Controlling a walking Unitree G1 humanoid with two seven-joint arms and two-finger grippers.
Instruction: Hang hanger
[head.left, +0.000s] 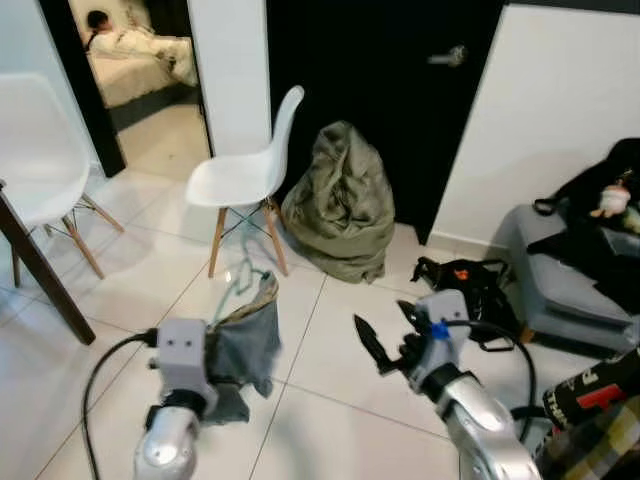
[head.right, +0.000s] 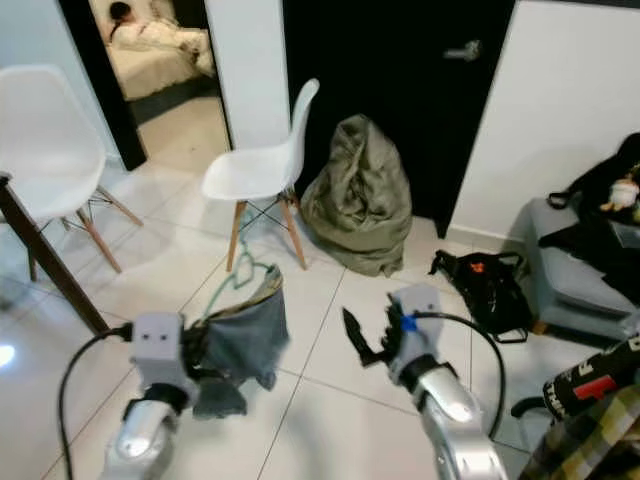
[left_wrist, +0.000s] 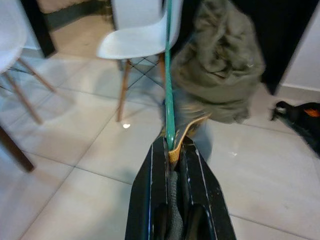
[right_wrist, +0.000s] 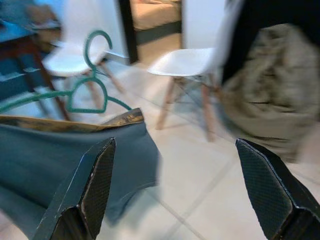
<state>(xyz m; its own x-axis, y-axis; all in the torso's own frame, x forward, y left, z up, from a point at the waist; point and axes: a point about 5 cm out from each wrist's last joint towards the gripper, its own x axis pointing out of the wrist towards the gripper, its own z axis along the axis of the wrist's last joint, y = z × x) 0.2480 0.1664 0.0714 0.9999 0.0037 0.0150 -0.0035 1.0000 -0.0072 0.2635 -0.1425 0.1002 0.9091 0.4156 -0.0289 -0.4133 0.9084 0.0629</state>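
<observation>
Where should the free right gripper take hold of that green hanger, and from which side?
Probably the looped neck below the hook of the green hanger, coming from the robot's right. The left gripper already clamps one end, the dark garment covers the bar, and the right gripper is open beside it.

Open tiled floor (head.left: 330, 330) lies directly ahead of the right gripper's (head.left: 385, 345) spread jaws, obstructed farther ahead by an olive bag (head.left: 342, 200), with a white chair (head.left: 245, 175) beyond the left gripper's (left_wrist: 172, 165) closed jaws.

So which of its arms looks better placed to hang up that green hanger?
Probably the left: its left gripper is shut on the green wire hanger carrying grey-blue cloth, while the right gripper is open, holding nothing.
</observation>
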